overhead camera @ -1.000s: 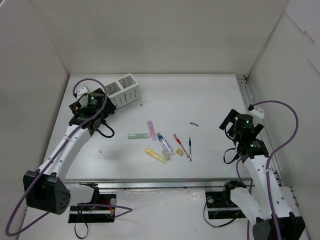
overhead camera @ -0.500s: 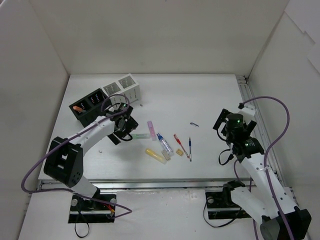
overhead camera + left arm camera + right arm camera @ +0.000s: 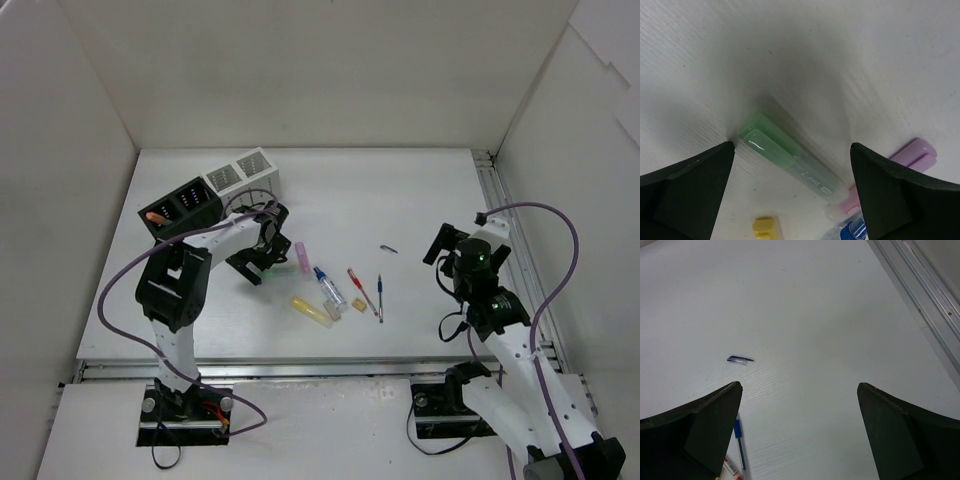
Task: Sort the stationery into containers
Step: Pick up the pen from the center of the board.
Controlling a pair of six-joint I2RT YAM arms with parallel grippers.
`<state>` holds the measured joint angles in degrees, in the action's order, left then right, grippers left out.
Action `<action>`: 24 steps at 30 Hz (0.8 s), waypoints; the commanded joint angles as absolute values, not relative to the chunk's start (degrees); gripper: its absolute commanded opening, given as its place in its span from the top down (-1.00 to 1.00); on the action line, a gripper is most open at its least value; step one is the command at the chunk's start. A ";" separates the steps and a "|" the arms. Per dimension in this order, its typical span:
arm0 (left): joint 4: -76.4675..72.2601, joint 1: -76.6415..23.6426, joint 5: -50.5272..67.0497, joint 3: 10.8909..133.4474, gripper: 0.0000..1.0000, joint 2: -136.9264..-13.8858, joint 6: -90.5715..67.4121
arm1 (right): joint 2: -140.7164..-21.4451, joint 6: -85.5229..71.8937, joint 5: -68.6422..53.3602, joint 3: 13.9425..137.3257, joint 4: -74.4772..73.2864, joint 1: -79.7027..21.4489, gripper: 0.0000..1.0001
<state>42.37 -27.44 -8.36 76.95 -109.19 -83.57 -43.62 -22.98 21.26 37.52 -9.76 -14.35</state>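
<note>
The stationery lies loose mid-table: a green highlighter (image 3: 790,160), a pink highlighter (image 3: 302,256), a clear-blue pen (image 3: 329,287), a yellow highlighter (image 3: 311,309), a red pen (image 3: 362,291), a blue pen (image 3: 380,297) and two tan erasers (image 3: 358,303). My left gripper (image 3: 258,262) hangs open just above the green highlighter, which lies between its fingers (image 3: 690,190) untouched. At back left stand the containers: a black organiser (image 3: 185,200) holding an orange highlighter (image 3: 155,215), and a white mesh organiser (image 3: 245,175). My right gripper (image 3: 445,245) is open over bare table.
A small blue pen cap (image 3: 741,359) lies alone ahead of the right gripper (image 3: 799,385). A metal rail (image 3: 497,205) runs along the table's right edge. White walls close in the back and both sides.
My left arm has swung from above the black organiser, right and nearer, to the green highlighter, uncovering the orange highlighter in the organiser. My right arm has shifted slightly left.
</note>
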 commanded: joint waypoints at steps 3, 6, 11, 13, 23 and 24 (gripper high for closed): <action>46.67 -27.69 -8.44 80.25 -0.64 -110.21 -87.01 | -42.45 -21.71 21.45 36.91 -3.52 -14.76 -0.96; 47.55 -27.69 -8.79 80.42 -0.45 -110.83 -87.19 | -42.98 -21.71 21.45 36.91 -3.34 -14.68 -0.96; 47.64 -27.69 -9.93 80.07 -0.12 -110.57 -86.84 | -43.77 -21.71 22.06 37.00 -3.25 -14.85 -0.96; 47.81 -27.69 -10.37 79.89 -0.02 -110.30 -86.49 | -43.33 -21.80 22.41 36.83 -3.16 -14.59 -0.96; 50.18 -27.16 -13.88 80.24 1.00 -105.92 -84.29 | -40.52 -21.53 22.76 36.12 -3.25 -14.85 -0.96; 50.88 -27.16 -15.63 80.42 1.00 -104.69 -83.77 | -40.52 -21.53 22.68 36.12 -3.25 -14.77 -0.96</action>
